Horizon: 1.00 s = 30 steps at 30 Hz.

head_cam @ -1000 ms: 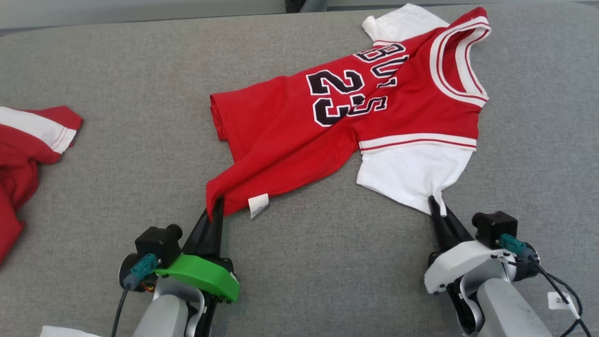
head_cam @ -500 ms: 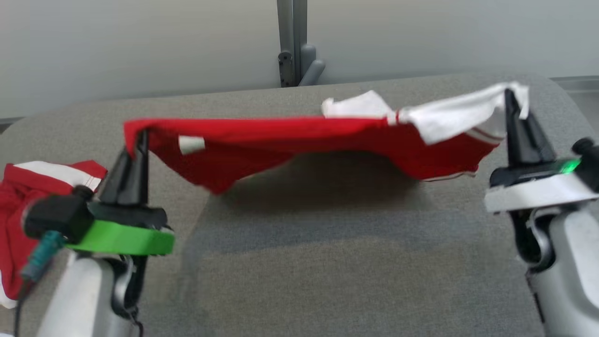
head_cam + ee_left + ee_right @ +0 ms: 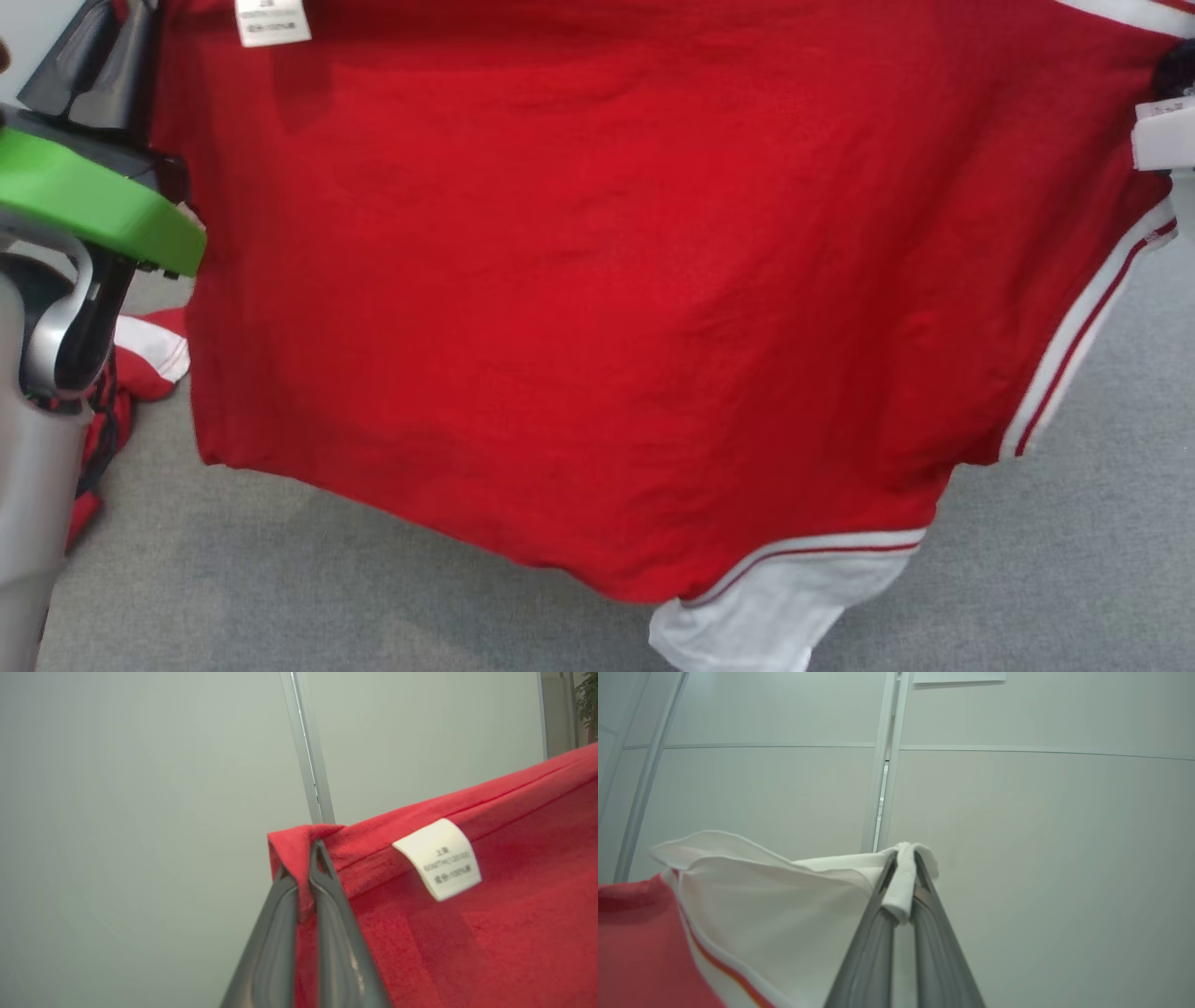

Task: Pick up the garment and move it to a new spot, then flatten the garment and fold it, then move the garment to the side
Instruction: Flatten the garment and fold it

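The garment, a red jersey with white trim and white sleeves, hangs in the air in front of the head camera, spread wide between both arms. My left gripper is shut on a red hem corner beside a white care label. In the head view that gripper's dark fingers rise above its green collar at the upper left. My right gripper is shut on the edge of a white sleeve. The other white sleeve dangles at the bottom.
A second red and white garment lies on the grey padded table at the left, behind my left arm. Pale wall panels with a metal post stand behind the table.
Both grippers have lifted the jersey from the table up high, so it now hangs like a curtain close to the head camera. The head view has also shifted.
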Motion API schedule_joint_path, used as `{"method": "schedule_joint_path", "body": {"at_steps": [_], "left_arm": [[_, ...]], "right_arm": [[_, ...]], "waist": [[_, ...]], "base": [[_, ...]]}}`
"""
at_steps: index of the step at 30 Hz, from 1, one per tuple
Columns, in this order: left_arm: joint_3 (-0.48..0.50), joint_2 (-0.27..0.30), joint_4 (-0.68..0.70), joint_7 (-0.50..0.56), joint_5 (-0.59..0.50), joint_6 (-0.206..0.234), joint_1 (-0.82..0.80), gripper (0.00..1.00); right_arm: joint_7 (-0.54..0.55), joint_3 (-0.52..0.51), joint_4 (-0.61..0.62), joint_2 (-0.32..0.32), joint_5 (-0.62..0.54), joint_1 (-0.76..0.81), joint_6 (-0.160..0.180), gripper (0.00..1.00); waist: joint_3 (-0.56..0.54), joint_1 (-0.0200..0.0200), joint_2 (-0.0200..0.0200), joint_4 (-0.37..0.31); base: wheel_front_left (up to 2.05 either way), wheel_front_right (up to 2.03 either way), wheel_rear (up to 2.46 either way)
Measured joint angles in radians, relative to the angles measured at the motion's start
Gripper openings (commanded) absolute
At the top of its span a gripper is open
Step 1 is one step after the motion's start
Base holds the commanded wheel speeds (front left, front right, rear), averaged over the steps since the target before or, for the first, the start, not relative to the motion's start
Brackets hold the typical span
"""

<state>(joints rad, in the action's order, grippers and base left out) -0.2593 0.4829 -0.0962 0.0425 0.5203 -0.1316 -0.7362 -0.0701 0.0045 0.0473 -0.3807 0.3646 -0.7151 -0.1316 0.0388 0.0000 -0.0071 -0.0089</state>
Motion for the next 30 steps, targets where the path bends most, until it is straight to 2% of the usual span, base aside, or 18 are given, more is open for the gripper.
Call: {"method": "schedule_joint_path", "body": {"at_steps": [4,8,12,14,18,21,24,25,30], "left_arm": [[-0.053,-0.005,-0.064,0.036,0.027,0.0,-0.05,0.0],[-0.091,-0.027,-0.184,0.016,0.025,0.0,-0.19,0.0],[-0.141,-0.025,-0.297,-0.067,-0.025,0.0,-0.409,0.0],[-0.16,-0.032,-0.338,-0.128,-0.032,0.0,-0.519,0.0],[-0.203,-0.045,-0.443,-0.213,-0.024,0.0,-0.628,0.0],[-0.278,-0.042,-0.508,-0.239,0.016,0.0,-0.609,0.0],[-0.337,-0.033,-0.568,-0.26,0.077,0.0,-0.528,0.0],[-0.367,-0.041,-0.603,-0.275,0.133,0.0,-0.444,0.0],[-0.418,-0.093,-0.675,-0.3,0.251,0.0,-0.21,0.0]], "right_arm": [[0.027,0.044,-0.066,-0.005,0.007,-0.05,0.0,0.0],[0.029,0.095,-0.184,-0.024,-0.022,-0.215,0.0,0.0],[-0.035,0.107,-0.325,-0.035,-0.104,-0.462,0.0,0.0],[-0.081,0.079,-0.386,-0.039,-0.131,-0.579,0.0,0.0],[-0.136,0.079,-0.486,-0.048,-0.172,-0.675,0.0,0.0],[-0.156,0.108,-0.541,-0.031,-0.15,-0.641,0.0,0.0],[-0.17,0.146,-0.576,-0.029,-0.109,-0.524,0.0,0.0],[-0.179,0.162,-0.583,-0.022,-0.074,-0.421,0.0,0.0],[-0.189,0.184,-0.566,-0.003,-0.003,-0.118,0.0,0.0]], "waist": [[0.052,0.0,0.0,0.004],[0.145,0.0,0.0,0.008],[0.251,0.0002,0.0,0.005],[0.299,0.0002,0.0,0.002],[0.375,0.0003,0.0,-0.006],[0.402,0.0004,0.0,-0.018],[0.406,0.0003,0.0,-0.036],[0.403,0.0003,0.0,-0.045],[0.377,0.0002,0.0,-0.055]], "base": [[0.0,0.0,0.0],[0.0,0.0,0.0],[0.0,0.0,0.0],[0.0,0.0,0.0],[0.0,0.0,0.0],[0.0,0.0,0.0],[0.0,0.0,0.0],[0.0,0.0,0.0],[0.0,0.0,0.0]]}}
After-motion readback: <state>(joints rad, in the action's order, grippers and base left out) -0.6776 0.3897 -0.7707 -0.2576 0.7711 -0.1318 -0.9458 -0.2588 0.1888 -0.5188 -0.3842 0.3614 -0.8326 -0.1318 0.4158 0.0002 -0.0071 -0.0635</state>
